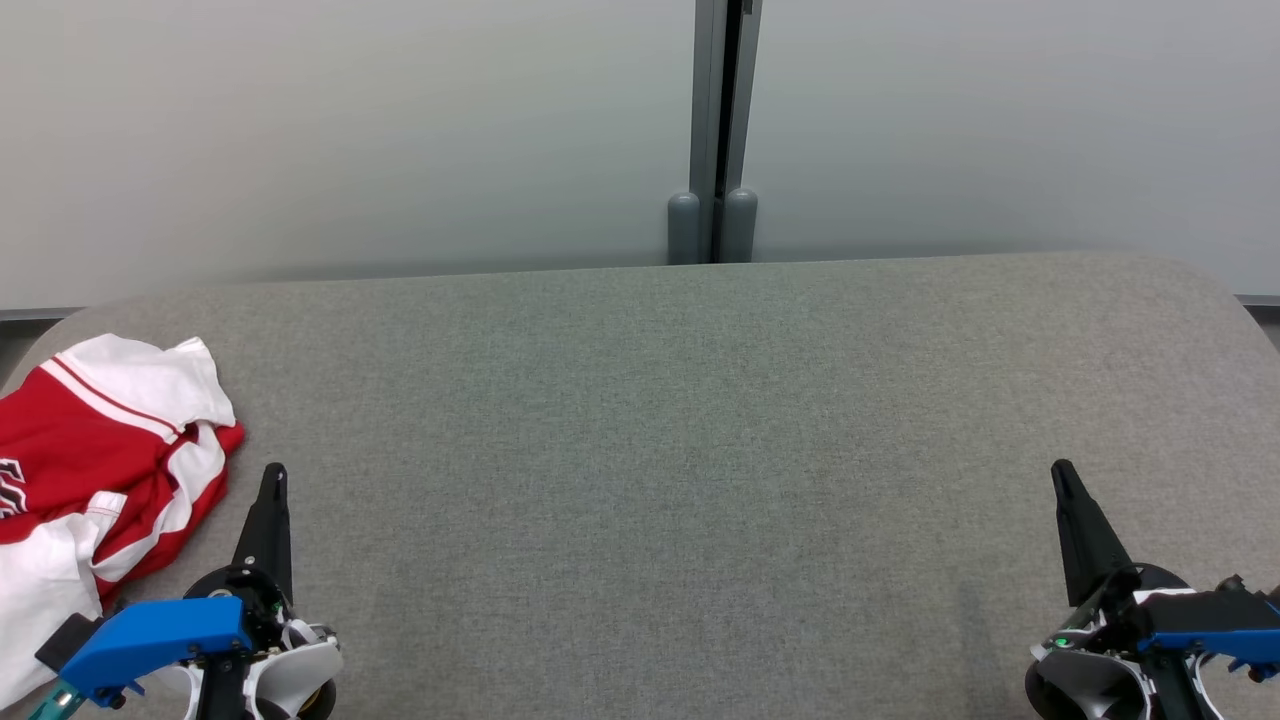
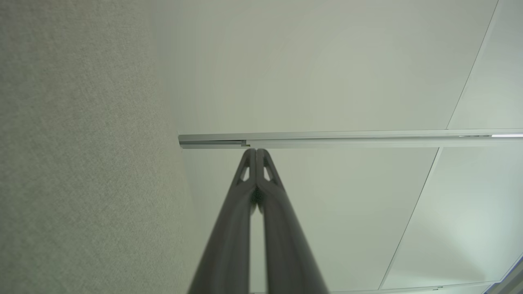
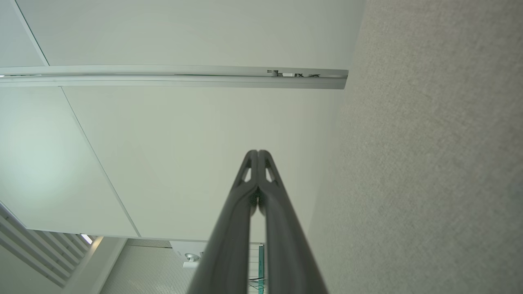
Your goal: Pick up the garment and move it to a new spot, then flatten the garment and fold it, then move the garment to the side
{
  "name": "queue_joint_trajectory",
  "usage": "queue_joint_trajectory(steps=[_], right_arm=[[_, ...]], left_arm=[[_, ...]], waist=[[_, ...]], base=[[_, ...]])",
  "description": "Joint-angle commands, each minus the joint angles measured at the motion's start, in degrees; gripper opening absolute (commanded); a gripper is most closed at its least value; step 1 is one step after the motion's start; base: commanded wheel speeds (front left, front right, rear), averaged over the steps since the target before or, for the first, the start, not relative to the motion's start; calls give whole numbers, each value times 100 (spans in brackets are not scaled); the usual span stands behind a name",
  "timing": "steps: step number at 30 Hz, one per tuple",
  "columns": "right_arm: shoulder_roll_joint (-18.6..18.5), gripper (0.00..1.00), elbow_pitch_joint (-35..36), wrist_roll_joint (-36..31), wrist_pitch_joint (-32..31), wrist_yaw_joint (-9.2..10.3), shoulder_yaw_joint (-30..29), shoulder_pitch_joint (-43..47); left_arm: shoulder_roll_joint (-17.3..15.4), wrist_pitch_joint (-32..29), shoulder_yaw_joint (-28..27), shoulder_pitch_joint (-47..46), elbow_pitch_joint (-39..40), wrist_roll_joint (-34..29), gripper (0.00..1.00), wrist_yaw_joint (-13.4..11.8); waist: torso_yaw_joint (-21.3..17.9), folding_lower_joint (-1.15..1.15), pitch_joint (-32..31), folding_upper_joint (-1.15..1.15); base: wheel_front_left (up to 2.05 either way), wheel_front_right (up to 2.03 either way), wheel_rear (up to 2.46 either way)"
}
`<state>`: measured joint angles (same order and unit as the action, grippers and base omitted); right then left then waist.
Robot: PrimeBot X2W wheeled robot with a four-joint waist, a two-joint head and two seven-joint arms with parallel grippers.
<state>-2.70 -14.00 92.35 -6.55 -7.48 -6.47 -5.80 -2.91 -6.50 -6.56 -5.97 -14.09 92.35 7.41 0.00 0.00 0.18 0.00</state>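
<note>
Left tool (image 1: pixel 273 480) sits at the lower left of the head view, its two long dark fingers clenched together into a single point that aims away from the robot across a grey fabric-covered desk (image 1: pixel 650 450). Right tool (image 1: pixel 1062 478) mirrors it at the lower right, likewise clenched, fingers pressed tip to tip. The two tools are well apart, with bare grey desk between them. The garment (image 1: pixel 90 470), red with white panels and thin striped trim, lies crumpled on the desk just to the left of the left tool, at the desk's left edge. Its nearest red hem is near the tool's fingers but apart from them. The blue mount (image 1: pixel 150 630) behind those fingers overlaps the garment's white lower part in this view, so whether they touch there cannot be told. Ahead of both tools, beyond the desk's far edge, stands a pale wall (image 1: pixel 350 130) with a grey upright post (image 1: pixel 722 120) roughly midway between them. In the left wrist view the left tool (image 2: pixel 256 154) shows its fingers shut against each other, with a metal rail (image 2: pixel 347 138) on the wall just past the tips. In the right wrist view the right tool (image 3: pixel 258 155) is clenched the same way, grey desk fabric running alongside it.
</note>
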Motion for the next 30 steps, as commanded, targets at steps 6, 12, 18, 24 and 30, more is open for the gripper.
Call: queue_joint_trajectory(steps=[6, 12, 18, 24, 30], right_arm=[[-36, 0, -9, 15, -9, -2, -13, -83], [-36, 0, -9, 15, -8, -2, -13, -83], [-36, 0, -9, 15, -8, -2, -13, -83], [-36, 0, -9, 15, -8, -2, -13, -83], [-36, 0, -9, 15, -8, -2, -13, -83]], left_arm=[[13, -19, -3, -53, 6, 14, 0, 32], [13, -19, -3, -53, 6, 14, 0, 32], [13, -19, -3, -53, 6, 14, 0, 32], [13, -19, -3, -53, 6, 15, 0, 32], [13, -19, -3, -54, 6, 14, 0, 32]], waist=[[0, 0, 0, 0], [0, 0, 0, 0], [0, 0, 0, 0], [0, 0, 0, 0], [0, 0, 0, 0]], base=[[0, 0, 0], [0, 0, 0], [0, 0, 0], [0, 0, 0], [0, 0, 0]])
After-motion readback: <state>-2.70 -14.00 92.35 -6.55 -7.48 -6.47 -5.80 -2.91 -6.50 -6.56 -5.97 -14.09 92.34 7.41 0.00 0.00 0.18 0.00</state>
